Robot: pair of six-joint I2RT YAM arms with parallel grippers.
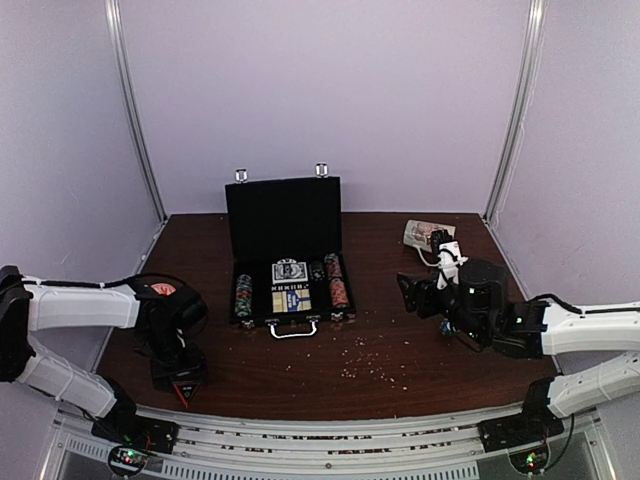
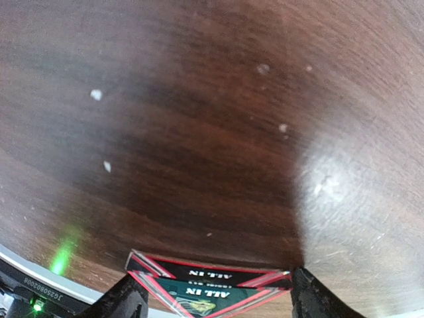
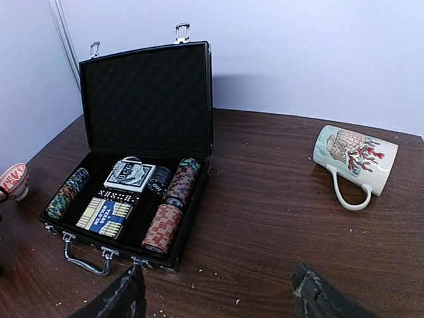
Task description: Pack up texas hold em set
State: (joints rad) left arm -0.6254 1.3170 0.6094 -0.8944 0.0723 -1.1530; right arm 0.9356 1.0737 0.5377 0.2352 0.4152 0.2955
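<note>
Left tool (image 2: 209,298): gripped an "ALL IN" button (image 2: 209,291) (low over bench (image 2: 199,132)).
Right tool (image 3: 218,291): spread wide.
Briefcase (image 1: 285,215): lay open.

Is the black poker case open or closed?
Open. The case has its lid standing straight up, and the chip stacks and card decks inside show.

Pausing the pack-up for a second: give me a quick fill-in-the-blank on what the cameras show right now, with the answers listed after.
1. The briefcase stands with its lid ____.
2. The white printed mug lies on its ____ to the right of the case.
3. Between the left gripper's jaws sits a card printed "ALL ____".
4. The chip stacks lie ____ the case.

Missing words: open; side; IN; inside
</note>
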